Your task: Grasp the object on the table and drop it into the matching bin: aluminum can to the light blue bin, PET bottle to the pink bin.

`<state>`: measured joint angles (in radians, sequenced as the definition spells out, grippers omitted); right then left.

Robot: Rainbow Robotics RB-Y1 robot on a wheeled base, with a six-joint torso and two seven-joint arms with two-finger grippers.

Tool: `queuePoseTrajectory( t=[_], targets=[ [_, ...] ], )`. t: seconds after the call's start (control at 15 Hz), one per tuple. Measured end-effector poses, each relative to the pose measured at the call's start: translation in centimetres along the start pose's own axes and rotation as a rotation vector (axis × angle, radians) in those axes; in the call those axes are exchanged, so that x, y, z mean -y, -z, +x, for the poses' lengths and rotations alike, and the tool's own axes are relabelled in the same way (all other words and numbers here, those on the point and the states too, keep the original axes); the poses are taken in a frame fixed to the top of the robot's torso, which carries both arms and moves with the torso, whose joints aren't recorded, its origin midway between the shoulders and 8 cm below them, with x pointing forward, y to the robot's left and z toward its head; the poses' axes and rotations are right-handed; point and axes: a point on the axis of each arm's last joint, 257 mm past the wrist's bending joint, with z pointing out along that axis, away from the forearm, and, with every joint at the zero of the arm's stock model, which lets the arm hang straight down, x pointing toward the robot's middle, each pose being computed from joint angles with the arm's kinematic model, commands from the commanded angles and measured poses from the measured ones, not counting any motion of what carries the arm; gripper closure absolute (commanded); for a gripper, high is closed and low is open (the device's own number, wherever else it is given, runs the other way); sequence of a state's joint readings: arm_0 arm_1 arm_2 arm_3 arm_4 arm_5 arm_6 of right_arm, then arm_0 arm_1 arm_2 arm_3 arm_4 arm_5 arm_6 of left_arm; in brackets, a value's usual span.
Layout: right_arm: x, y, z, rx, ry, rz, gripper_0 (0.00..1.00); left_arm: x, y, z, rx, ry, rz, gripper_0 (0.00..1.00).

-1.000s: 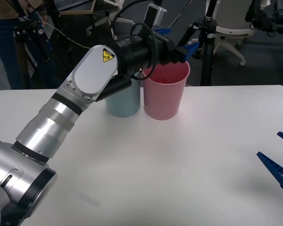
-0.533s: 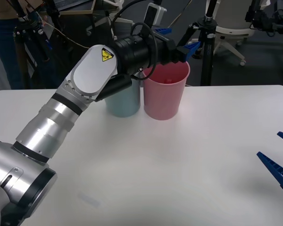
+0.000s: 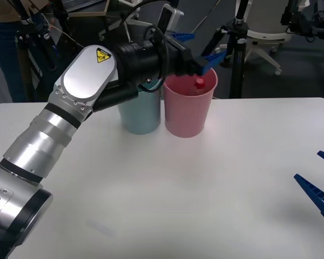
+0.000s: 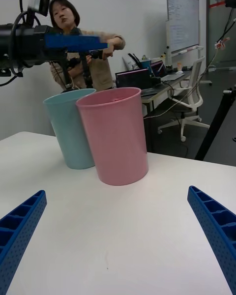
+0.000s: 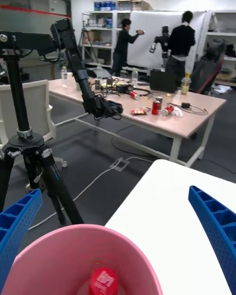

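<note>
The PET bottle stands inside the pink bin, with just its red cap showing near the rim. In the left wrist view the red cap lies below the pink bin's rim. My left gripper hovers open just above that bin, holding nothing. The light blue bin touches the pink one on its left, under my left forearm. My right gripper rests open at the table's right edge. From the right wrist, the pink bin and light blue bin stand side by side.
The white table stretches bare in front of the bins. A black tripod and an office chair stand behind the table's far edge. People stand in the room beyond, away from the table.
My left arm has moved slightly to the left. The bottle's red cap now shows inside the pink bin, where only a faint shape showed before.
</note>
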<state>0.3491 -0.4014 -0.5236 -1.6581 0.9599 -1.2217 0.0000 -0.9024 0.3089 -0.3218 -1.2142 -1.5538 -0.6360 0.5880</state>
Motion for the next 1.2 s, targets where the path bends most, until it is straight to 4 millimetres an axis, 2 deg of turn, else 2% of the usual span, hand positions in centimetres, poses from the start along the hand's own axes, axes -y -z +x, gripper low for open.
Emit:
queuePoseTrajectory(
  t=[0.27, 0.6, 0.8, 0.93, 1.2],
  targets=[
    [0.0, 0.0, 0.0, 0.0, 0.0, 0.0, 0.0, -0.2, 2.3, -0.3, 0.01, -0.047, 0.055, 0.0],
    [0.0, 0.0, 0.0, 0.0, 0.0, 0.0, 0.0, 0.6, 5.5, -0.6, 0.027, -0.083, 0.134, 0.0],
    [0.0, 0.0, 0.0, 0.0, 0.0, 0.0, 0.0, 0.1, 7.9, -0.6, 0.042, -0.112, 0.147, 0.0],
    [0.0, 0.0, 0.0, 0.0, 0.0, 0.0, 0.0, -0.1, 10.0, -0.4, 0.049, -0.117, 0.146, 0.0],
    [0.0, 0.0, 0.0, 0.0, 0.0, 0.0, 0.0, 0.2, 16.0, -0.1, 0.058, -0.127, 0.139, 0.0]
  ],
)
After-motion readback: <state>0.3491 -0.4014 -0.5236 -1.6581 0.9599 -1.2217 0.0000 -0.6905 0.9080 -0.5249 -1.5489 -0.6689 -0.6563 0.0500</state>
